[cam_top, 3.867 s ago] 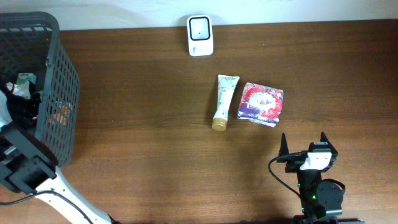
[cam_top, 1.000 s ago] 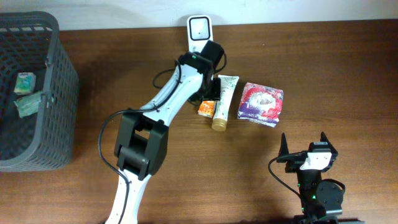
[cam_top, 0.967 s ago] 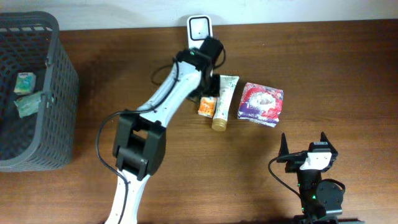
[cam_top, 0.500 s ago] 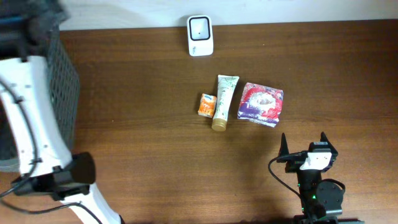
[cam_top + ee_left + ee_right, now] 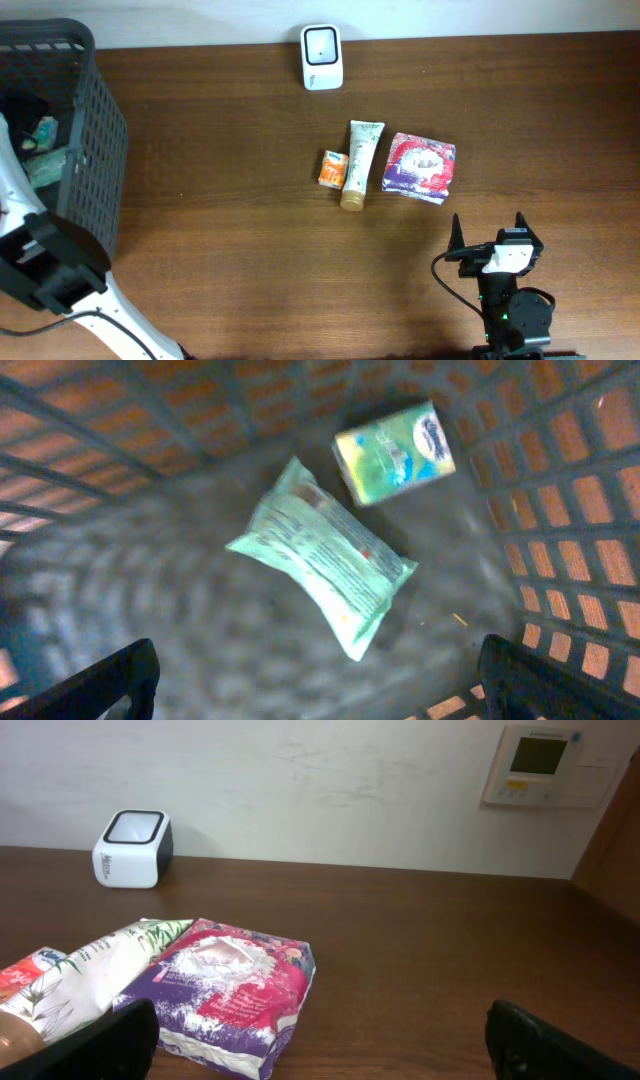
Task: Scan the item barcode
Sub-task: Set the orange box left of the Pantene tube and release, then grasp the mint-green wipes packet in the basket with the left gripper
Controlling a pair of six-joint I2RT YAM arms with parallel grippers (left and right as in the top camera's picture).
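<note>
Far left of the overhead view stands the basket (image 5: 98, 150), w/ the left arm down inside it. The left pincer (image 5: 315, 652) is spread wide, nothing btwn its fingers, and hangs over the basket floor. Below it, mid-frame in the wrist view, a mint-green pouch (image 5: 322, 568) lies flat and slanted. A green tissue pack (image 5: 396, 452) sits just beside it toward the upper right, close to the basket wall; whether the two touch can't be told.

The step in hand looks like fetching the next item to scan, prob. the pouch, as it's nearest ctr. The next move calls for a straight drop, a pinch across the pouch's narrow width and a lift clear of the rim. Then a carry to the scanner (image 5: 322, 57) at top ctr of the overhead view, barcode side toward its window. No barcode shows on the pouch from here, so it may need turning.

On the bench (image 5: 220, 220), mid-frame, lie an orange packet (image 5: 331, 168), a tube (image 5: 358, 160) just beside it, then a purple pack (image 5: 421, 166). Lower right, the right pincer (image 5: 488, 225) is spread too, empty, apart from those items.
</note>
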